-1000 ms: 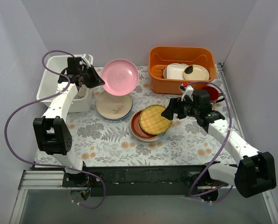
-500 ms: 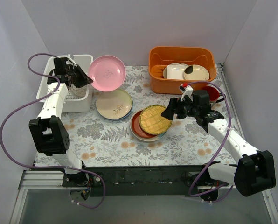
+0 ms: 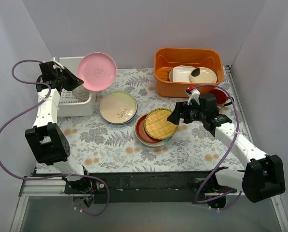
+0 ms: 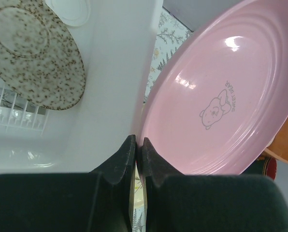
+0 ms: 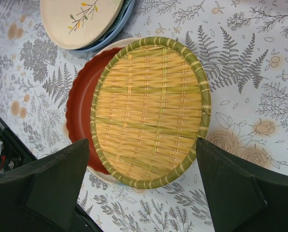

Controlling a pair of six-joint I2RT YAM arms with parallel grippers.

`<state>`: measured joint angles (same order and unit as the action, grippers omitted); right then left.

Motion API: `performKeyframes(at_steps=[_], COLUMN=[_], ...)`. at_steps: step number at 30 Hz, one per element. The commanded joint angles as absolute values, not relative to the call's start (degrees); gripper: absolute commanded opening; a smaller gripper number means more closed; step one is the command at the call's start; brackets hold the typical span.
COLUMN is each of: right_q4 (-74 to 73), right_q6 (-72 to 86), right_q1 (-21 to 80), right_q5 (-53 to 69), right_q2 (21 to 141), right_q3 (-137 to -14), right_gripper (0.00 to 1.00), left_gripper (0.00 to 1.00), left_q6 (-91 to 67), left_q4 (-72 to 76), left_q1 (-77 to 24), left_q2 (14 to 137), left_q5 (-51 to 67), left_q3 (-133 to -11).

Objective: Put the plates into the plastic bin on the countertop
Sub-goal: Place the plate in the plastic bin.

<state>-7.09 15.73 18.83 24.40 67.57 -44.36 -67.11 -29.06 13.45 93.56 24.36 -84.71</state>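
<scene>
Beside the bin [image 3: 79,107], the pink plate [image 3: 99,71] shines

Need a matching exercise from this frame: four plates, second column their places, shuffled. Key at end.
1 pink plate
2 yellow woven plate
3 leaf-sprig plate
4 speckled plate

A inside the white bin
B on the red-brown plate
C rim pinched in the left gripper
D on the teal-blue plate

Pairs: 1-C, 2-B, 3-D, 4-A
</scene>
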Motion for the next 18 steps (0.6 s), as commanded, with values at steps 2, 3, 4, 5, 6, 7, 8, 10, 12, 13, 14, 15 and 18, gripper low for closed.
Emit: performKeyframes(at_steps=[2, 3, 4, 5, 6, 7, 8, 10, 12, 13, 14, 15, 18], right_q4=[-5.10, -5.10, -5.10, -5.10, -5.10, -5.10, -5.18, -5.01, -4.92, -4.92, -4.92, -4.92, -4.83], right_q6=[15.38, 15.38, 15.38, 15.47, 15.47, 15.47, 15.38, 15.38, 15.38, 15.47, 15.38, 15.38, 15.38], right_q1=[18.63, 18.63, 18.63, 18.63, 18.63, 18.63, 18.63, 18.63, 18.63, 18.63, 18.63, 18.63, 18.63], right_q5=[25.31, 25.40, 25.49, 25.49, 25.58, 25.49, 25.58, 25.58, 25.75, 25.75, 25.84, 25.75, 25.66], right_q2=[67.94, 68.03, 68.11, 68.03, 68.11, 68.20, 68.20, 68.20, 68.38, 68.55, 68.47, 68.47, 68.55], right_q3=[-44.21, -44.12, -44.12, -44.03, -44.03, -43.95, -43.95, -43.77, -43.68, -43.68, -43.68, -43.51, -43.24], right_gripper=[0.98, 0.98, 0.98, 0.98, 0.98, 0.98, 0.98, 0.98, 0.98, 0.98, 0.98, 0.98, 0.98], left_gripper=[0.00, 0.00, 0.00, 0.00, 0.00, 0.00, 0.00, 0.00, 0.00, 0.00, 0.00, 0.00, 0.00], left_q6=[-69.08, -69.26, -69.43, -69.69, -69.70, -69.61, -69.61, -69.96, -70.57, -70.84, -71.10, -71.54, -72.07], left_q4=[-26.46, -26.28, -26.19, -26.10, -26.10, -26.19, -26.02, -25.67, -24.79, -24.44, -24.17, -24.00, -23.64], left_q1=[15.99, 16.26, 16.87, 17.14, 17.31, 17.40, 17.49, 18.02, 18.19, 18.45, 18.46, 18.72, 19.33], left_q2=[89.91, 89.91, 89.91, 89.91, 89.74, 89.65, 89.56, 89.04, 88.60, 88.33, 88.24, 88.24, 88.24], left_q5=[26.28, 26.19, 25.93, 25.41, 24.97, 23.48, 22.77, 21.37, 20.13, 19.17, 18.73, 18.37, 17.32], left_q3=[-83.76, -83.67, -83.58, -83.58, -83.67, -83.67, -83.67, -83.32, -82.97, -82.71, -82.71, -82.53, -82.53])
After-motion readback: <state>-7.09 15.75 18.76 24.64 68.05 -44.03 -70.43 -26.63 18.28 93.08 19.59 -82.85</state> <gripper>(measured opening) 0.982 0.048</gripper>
